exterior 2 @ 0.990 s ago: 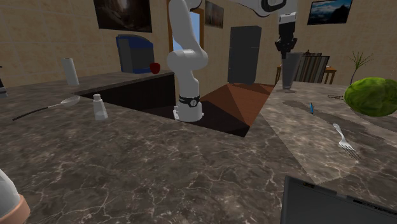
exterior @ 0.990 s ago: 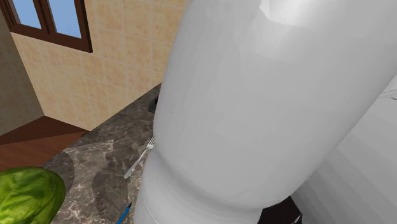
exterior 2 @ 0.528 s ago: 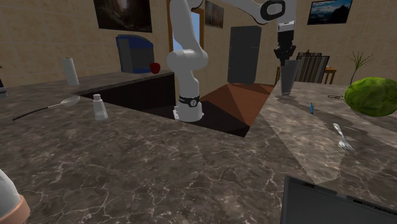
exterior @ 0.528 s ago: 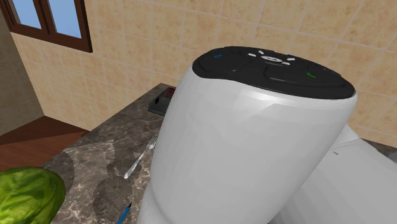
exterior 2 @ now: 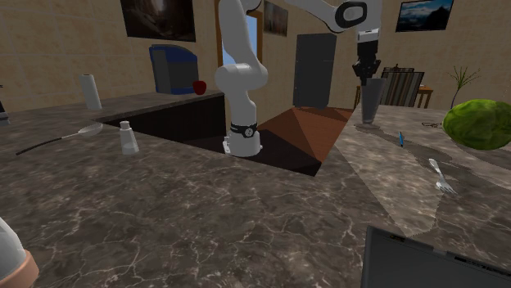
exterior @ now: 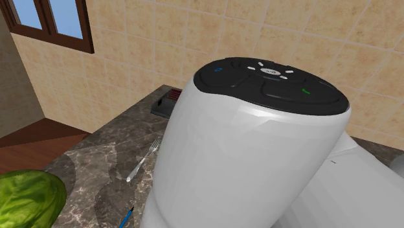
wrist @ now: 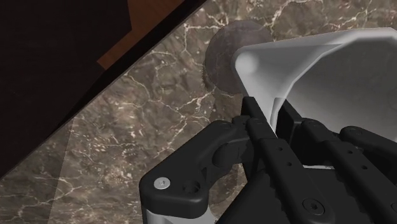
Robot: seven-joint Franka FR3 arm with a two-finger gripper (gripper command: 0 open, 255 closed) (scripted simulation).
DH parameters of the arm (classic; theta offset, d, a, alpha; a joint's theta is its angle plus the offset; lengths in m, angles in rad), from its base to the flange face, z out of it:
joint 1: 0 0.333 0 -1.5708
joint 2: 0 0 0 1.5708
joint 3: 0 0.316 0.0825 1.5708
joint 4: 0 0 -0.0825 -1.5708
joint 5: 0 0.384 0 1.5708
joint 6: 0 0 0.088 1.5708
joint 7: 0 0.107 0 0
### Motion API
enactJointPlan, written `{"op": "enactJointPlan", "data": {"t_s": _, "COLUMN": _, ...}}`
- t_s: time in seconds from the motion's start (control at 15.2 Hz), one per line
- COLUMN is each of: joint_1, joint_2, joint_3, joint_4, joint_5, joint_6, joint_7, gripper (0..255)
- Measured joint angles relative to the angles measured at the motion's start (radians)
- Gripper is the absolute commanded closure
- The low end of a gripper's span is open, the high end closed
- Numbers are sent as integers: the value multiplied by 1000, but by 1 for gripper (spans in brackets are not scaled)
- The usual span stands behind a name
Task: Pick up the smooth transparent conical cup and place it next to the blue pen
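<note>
Pinching the cup (wrist: 331, 63) wall, wrist view: claw (wrist: 272, 116).

The arm (exterior 2: 237, 74) arches over, end effector (exterior 2: 366, 75) pointing down (fingers (wrist: 257, 127) pinching the cup (exterior 2: 369, 102)).

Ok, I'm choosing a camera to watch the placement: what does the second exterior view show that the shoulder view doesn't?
Second exterior view: the gripper clasping the grey cup, plus a small shaker and a red apple. Shoulder view: a window and tiled wall behind the arm's white link up close. Both: the blue pen, fork, green melon and marble counter.
</note>
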Motion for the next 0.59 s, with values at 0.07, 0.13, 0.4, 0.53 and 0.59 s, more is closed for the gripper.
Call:
{"op": "enactJointPlan", "data": {"t_s": 0.07, "joint_1": 0, "joint_2": 0, "joint_3": 0, "joint_4": 0, "joint_5": 0, "joint_6": 0, "joint_7": 0, "gripper": 0}}
{"op": "enactJointPlan", "data": {"t_s": 0.13, "joint_1": 0, "joint_2": 0, "joint_3": 0, "joint_4": 0, "joint_5": 0, "joint_6": 0, "joint_7": 0, "gripper": 0}}
{"op": "enactJointPlan", "data": {"t_s": 0.4, "joint_1": 0, "joint_2": 0, "joint_3": 0, "joint_4": 0, "joint_5": 0, "joint_6": 0, "joint_7": 0, "gripper": 0}}
{"op": "enactJointPlan", "data": {"t_s": 0.53, "joint_1": 5, "joint_2": -27, "joint_3": -15, "joint_4": 20, "joint_5": 15, "joint_6": -41, "joint_7": -12, "gripper": 0}}
{"op": "enactJointPlan", "data": {"t_s": 0.59, "joint_1": 4, "joint_2": -35, "joint_3": -24, "joint_4": 41, "joint_5": 17, "joint_6": -70, "joint_7": -18, "gripper": 0}}
